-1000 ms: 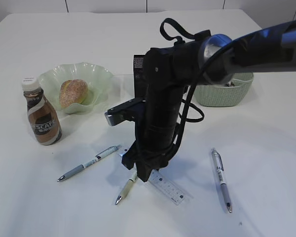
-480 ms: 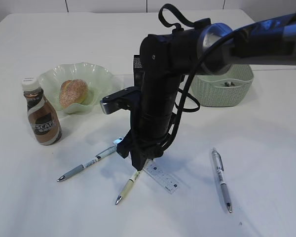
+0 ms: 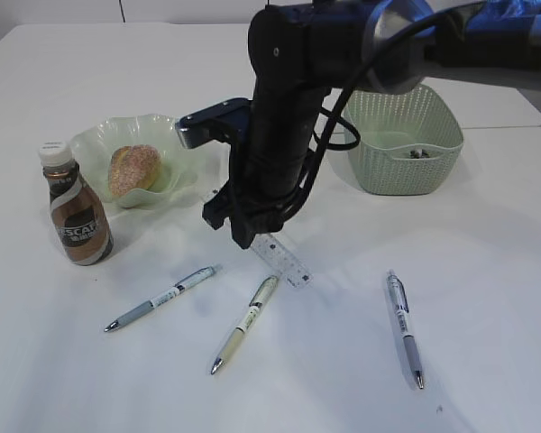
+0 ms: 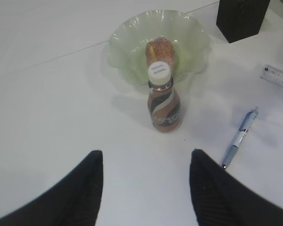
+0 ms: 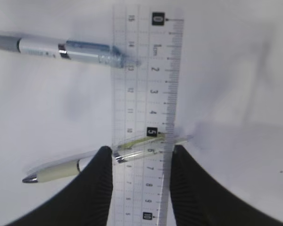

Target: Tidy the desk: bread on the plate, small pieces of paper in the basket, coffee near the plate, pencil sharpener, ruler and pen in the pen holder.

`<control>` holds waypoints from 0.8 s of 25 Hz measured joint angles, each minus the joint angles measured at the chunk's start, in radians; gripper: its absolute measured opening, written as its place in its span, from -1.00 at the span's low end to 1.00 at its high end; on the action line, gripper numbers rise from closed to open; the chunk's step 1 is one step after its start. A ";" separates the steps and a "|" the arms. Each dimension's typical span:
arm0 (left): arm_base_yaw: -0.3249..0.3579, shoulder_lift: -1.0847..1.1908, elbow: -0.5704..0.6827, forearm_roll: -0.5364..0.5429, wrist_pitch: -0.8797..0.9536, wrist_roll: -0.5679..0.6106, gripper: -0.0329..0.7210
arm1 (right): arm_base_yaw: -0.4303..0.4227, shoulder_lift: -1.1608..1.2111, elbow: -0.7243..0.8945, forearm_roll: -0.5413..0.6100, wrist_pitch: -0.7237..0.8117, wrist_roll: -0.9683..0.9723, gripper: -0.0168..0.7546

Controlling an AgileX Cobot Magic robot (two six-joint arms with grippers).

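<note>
My right gripper (image 3: 242,236) is shut on the clear ruler (image 3: 282,262) and holds it slanting above the desk (image 3: 487,271). In the right wrist view the ruler (image 5: 146,84) lies between my fingers (image 5: 96,179), with two pens seen through it below. The bread (image 3: 133,170) sits in the green glass plate (image 3: 185,140). The coffee (image 3: 77,216) stands upright in front of the plate. My left gripper (image 4: 146,155) is open and empty above bare desk, facing the coffee (image 4: 164,101). The pen holder (image 4: 240,16) stands at the back; the arm hides it in the exterior view.
Three pens lie on the desk: a blue-grey one (image 3: 162,298), a cream one (image 3: 245,323) and a grey one (image 3: 404,327) to the right. The sage-green basket (image 3: 406,144) at the back right holds small scraps (image 3: 417,153). No pencil sharpener shows.
My right gripper has risen and moved back and left with the ruler, lifting it off the desk. The cream pen beneath now lies fully uncovered.
</note>
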 joint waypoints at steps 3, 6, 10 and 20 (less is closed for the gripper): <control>0.000 0.000 0.000 0.019 -0.004 0.000 0.18 | 0.000 0.000 -0.060 -0.049 0.000 0.026 -0.16; 0.000 0.000 0.000 0.042 -0.017 0.000 0.18 | -0.008 0.000 -0.119 -0.093 -0.041 0.057 -0.16; 0.000 0.000 0.000 0.057 -0.047 0.000 0.18 | -0.030 0.000 -0.148 -0.099 -0.106 0.071 -0.16; 0.000 0.000 0.000 0.059 -0.165 0.000 0.18 | -0.103 0.000 -0.171 -0.105 -0.321 0.081 -0.16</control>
